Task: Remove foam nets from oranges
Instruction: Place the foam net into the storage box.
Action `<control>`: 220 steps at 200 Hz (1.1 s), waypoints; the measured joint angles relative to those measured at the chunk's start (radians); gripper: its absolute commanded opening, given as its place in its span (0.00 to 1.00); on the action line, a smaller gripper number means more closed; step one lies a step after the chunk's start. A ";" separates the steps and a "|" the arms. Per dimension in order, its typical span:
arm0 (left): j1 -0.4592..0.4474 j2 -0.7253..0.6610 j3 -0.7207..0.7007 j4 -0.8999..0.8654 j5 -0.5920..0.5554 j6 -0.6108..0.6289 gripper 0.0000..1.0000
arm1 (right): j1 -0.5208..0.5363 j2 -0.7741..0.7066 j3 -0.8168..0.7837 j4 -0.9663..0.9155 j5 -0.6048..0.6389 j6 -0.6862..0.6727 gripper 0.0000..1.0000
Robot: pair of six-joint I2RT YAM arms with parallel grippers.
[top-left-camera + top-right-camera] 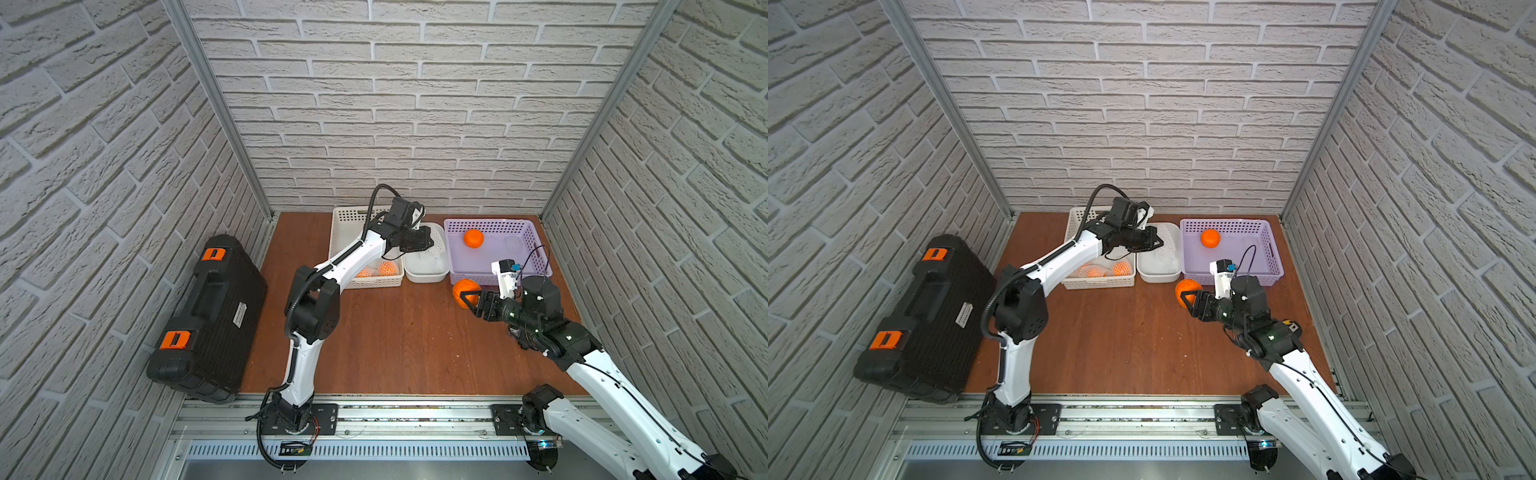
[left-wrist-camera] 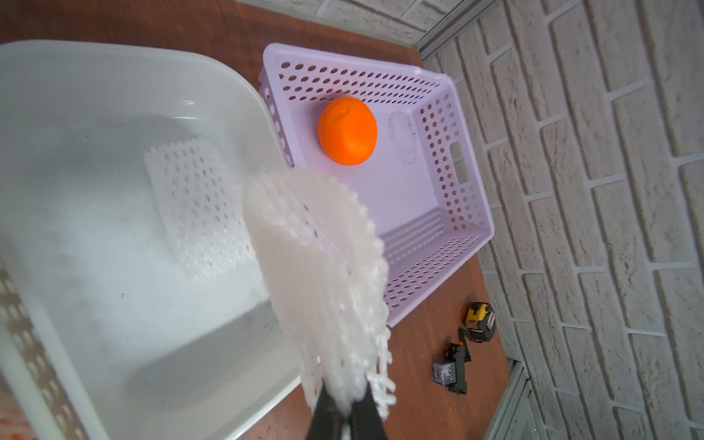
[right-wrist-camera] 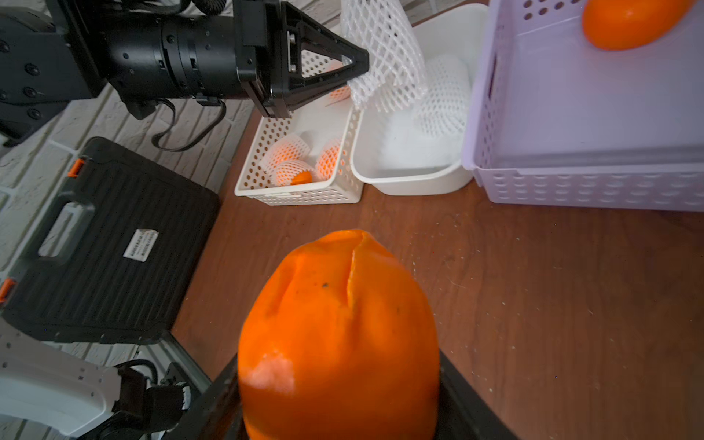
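My left gripper (image 2: pixel 344 413) is shut on a white foam net (image 2: pixel 316 259), which hangs over the white tub (image 1: pixel 426 275) at the back. A second foam net (image 2: pixel 198 205) lies inside that tub. My right gripper (image 1: pixel 467 296) is shut on a bare orange (image 3: pixel 339 335), held well above the table in front of the purple basket (image 1: pixel 498 226). Another bare orange (image 1: pixel 473 238) lies in the purple basket. Oranges still in their nets (image 3: pixel 289 156) sit in the white perforated basket (image 1: pixel 374 283), partly hidden by my left arm.
A black case with orange latches (image 1: pixel 208 316) lies at the left of the table. A yellow tape measure (image 2: pixel 478 316) and a small black item (image 2: pixel 451 365) lie near the right wall. Brick walls close in three sides.
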 measured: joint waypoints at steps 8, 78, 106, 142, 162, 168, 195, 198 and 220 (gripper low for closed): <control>0.002 0.046 0.055 -0.028 -0.001 0.011 0.11 | -0.004 0.000 0.000 -0.021 0.022 -0.004 0.43; 0.012 0.279 0.355 -0.276 -0.062 0.055 0.82 | -0.053 0.061 0.051 -0.092 0.134 -0.010 0.44; 0.013 0.279 0.376 -0.336 -0.092 0.072 0.88 | -0.082 0.121 0.079 -0.095 0.163 -0.011 0.44; 0.000 0.254 0.360 -0.355 -0.122 0.084 0.88 | -0.115 0.231 0.149 -0.105 0.223 -0.006 0.45; -0.010 0.212 0.313 -0.355 -0.148 0.083 0.88 | -0.130 0.277 0.179 -0.104 0.243 -0.002 0.45; -0.013 0.201 0.302 -0.354 -0.155 0.082 0.87 | -0.133 0.290 0.188 -0.104 0.247 -0.001 0.45; -0.037 0.130 0.203 -0.299 -0.166 0.063 0.85 | -0.140 0.339 0.227 -0.103 0.256 0.006 0.44; -0.041 0.118 0.186 -0.290 -0.168 0.057 0.85 | -0.140 0.344 0.232 -0.103 0.256 0.006 0.45; -0.066 0.055 0.103 -0.235 -0.193 0.009 0.84 | -0.144 0.372 0.262 -0.103 0.259 0.006 0.45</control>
